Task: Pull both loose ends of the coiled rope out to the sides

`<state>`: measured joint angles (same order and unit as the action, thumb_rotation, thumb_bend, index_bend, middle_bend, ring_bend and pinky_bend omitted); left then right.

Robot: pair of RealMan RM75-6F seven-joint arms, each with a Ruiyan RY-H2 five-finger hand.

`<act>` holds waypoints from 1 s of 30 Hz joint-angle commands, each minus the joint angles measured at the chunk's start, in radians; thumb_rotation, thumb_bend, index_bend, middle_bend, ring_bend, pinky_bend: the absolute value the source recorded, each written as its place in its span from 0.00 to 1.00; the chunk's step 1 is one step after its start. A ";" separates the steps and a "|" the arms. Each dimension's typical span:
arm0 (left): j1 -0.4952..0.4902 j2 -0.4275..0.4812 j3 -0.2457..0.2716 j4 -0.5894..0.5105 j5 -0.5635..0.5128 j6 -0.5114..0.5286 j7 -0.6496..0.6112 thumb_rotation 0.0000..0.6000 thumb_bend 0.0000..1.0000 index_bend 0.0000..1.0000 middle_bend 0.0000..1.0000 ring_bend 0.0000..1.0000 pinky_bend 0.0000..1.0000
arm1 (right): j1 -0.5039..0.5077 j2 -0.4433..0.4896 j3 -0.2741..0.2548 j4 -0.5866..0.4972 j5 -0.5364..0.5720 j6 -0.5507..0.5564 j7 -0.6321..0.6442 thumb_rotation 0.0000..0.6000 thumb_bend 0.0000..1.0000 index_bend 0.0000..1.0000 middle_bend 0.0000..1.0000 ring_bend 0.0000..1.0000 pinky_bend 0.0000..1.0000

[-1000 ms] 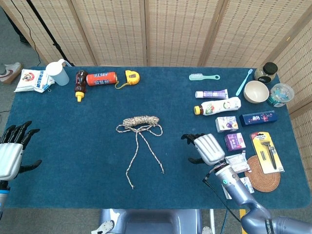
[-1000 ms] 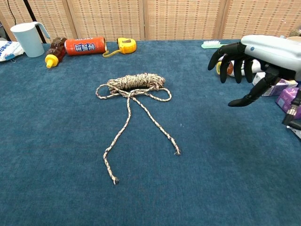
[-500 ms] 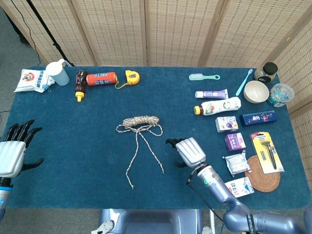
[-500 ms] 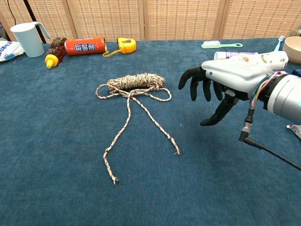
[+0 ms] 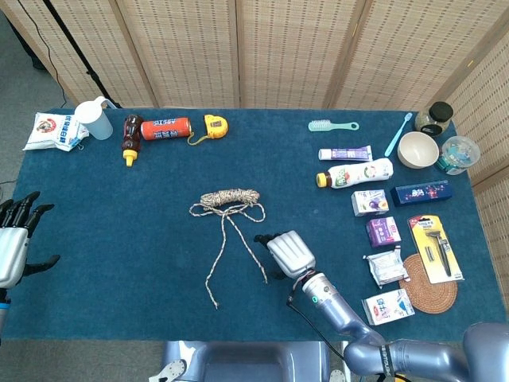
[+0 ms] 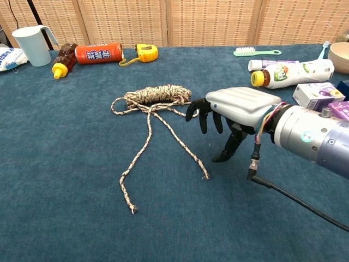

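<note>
The coiled rope [image 5: 231, 196] [image 6: 158, 94] lies in the middle of the blue table, with two loose ends trailing toward me. One end [image 5: 213, 303] [image 6: 131, 207] stops at the near left, the other end [image 5: 265, 279] [image 6: 205, 175] at the near right. My right hand [image 5: 288, 254] [image 6: 229, 110] hovers open, palm down, just right of the right-hand end, touching nothing. My left hand [image 5: 14, 243] is open far out at the table's left edge, seen only in the head view.
A white jug [image 5: 95, 118], brown bottle [image 5: 131, 137], orange can [image 5: 166, 128] and yellow tape measure [image 5: 215, 124] line the back left. Toiletries, boxes, a bowl [image 5: 417, 149] and a woven coaster [image 5: 429, 283] crowd the right side.
My right hand has swept leftward from the boxes at the right to just beside the rope's right end. My left hand has drifted slightly outward. The rope has not moved.
</note>
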<state>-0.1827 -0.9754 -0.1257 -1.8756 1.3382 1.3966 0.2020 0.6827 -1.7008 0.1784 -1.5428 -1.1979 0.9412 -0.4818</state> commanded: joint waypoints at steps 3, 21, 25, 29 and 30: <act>-0.002 0.006 0.001 0.000 -0.010 -0.007 -0.004 1.00 0.12 0.20 0.08 0.09 0.07 | 0.026 -0.050 -0.002 0.031 0.033 -0.001 -0.046 1.00 0.15 0.23 0.40 0.50 0.55; 0.007 0.019 0.016 0.019 -0.017 -0.012 -0.038 1.00 0.12 0.20 0.08 0.09 0.07 | 0.090 -0.156 0.006 0.118 0.123 0.021 -0.152 1.00 0.15 0.22 0.40 0.50 0.55; 0.011 0.023 0.017 0.017 -0.015 -0.004 -0.042 1.00 0.12 0.20 0.08 0.09 0.07 | 0.092 -0.162 -0.002 0.142 0.116 0.037 -0.165 1.00 0.14 0.22 0.40 0.50 0.55; 0.014 0.025 0.020 0.016 -0.012 0.000 -0.043 1.00 0.12 0.20 0.08 0.09 0.07 | 0.089 -0.164 -0.008 0.160 0.110 0.051 -0.166 1.00 0.15 0.22 0.40 0.50 0.55; 0.015 0.026 0.020 0.015 -0.012 0.001 -0.044 1.00 0.12 0.20 0.08 0.09 0.07 | 0.089 -0.165 -0.010 0.167 0.106 0.055 -0.166 1.00 0.14 0.22 0.40 0.50 0.55</act>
<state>-0.1682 -0.9499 -0.1055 -1.8603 1.3259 1.3971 0.1585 0.7724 -1.8647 0.1707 -1.3814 -1.0885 0.9924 -0.6479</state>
